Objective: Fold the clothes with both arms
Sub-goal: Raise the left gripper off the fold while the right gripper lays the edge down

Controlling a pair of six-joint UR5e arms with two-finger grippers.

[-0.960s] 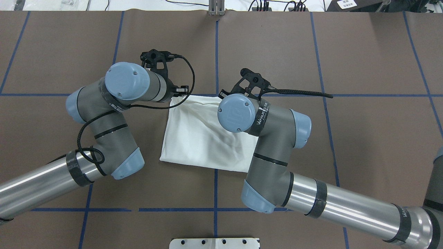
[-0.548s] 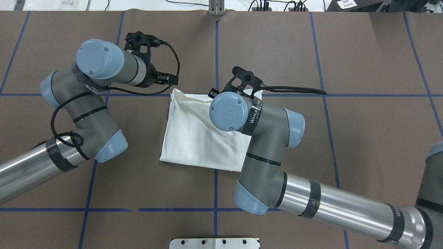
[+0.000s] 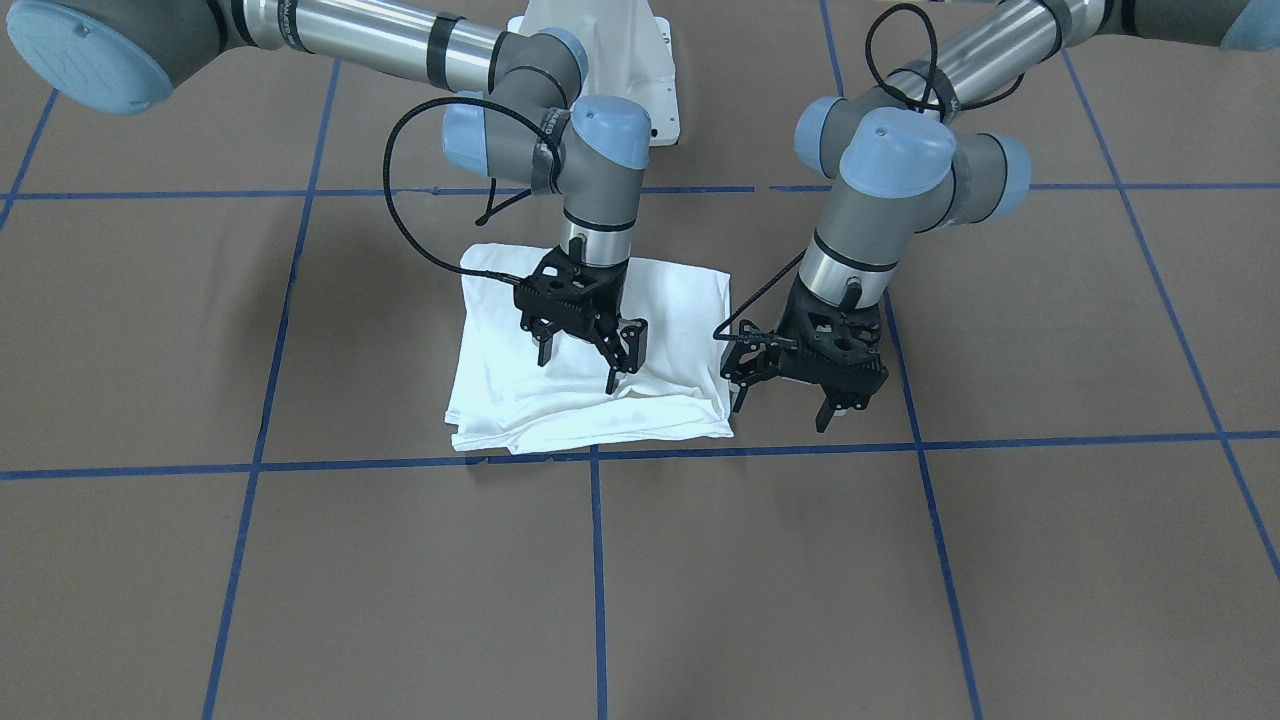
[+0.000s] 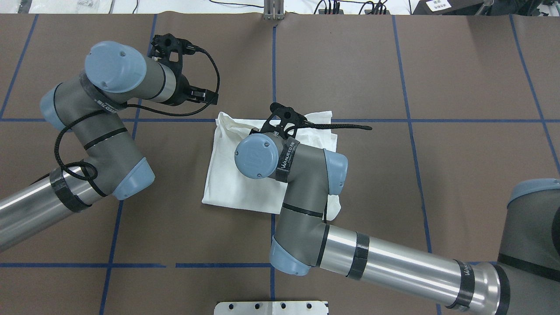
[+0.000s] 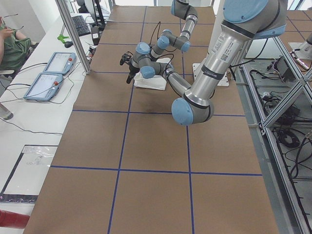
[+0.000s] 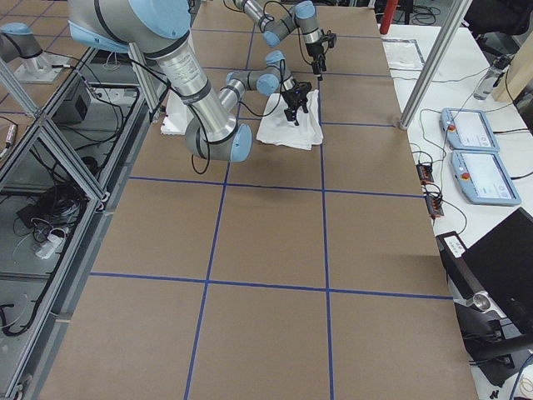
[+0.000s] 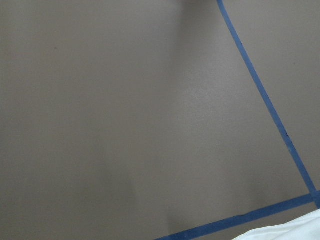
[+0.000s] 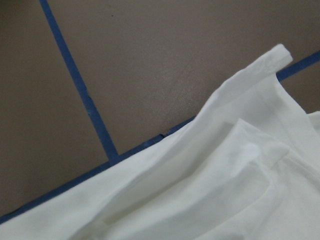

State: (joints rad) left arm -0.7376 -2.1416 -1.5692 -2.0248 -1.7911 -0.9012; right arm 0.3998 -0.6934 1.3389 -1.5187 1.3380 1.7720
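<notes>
The clothes are one white shirt (image 3: 670, 405) folded into a rough rectangle on the brown table, also seen from above (image 4: 227, 175) and as a white corner in the left wrist view (image 7: 295, 231). My right gripper (image 3: 578, 365) hovers open over the middle of the shirt with nothing between its fingers. The right wrist view looks down on the shirt's layered far edge (image 8: 225, 190). My left gripper (image 3: 782, 410) hangs open and empty just off the shirt's side edge, apart from the cloth. From above, the left gripper (image 4: 204, 94) lies past the shirt's far left corner.
Blue tape lines (image 3: 597, 560) divide the brown table into squares. The white pedestal (image 3: 600, 60) stands at the robot's side of the table. Two control tablets (image 5: 48, 78) and a seated person (image 5: 12, 46) are beyond the far edge.
The left gripper has left the shirt's far left corner and moved left and away. The right arm has swung left, from the far right corner to over the shirt's middle.
</notes>
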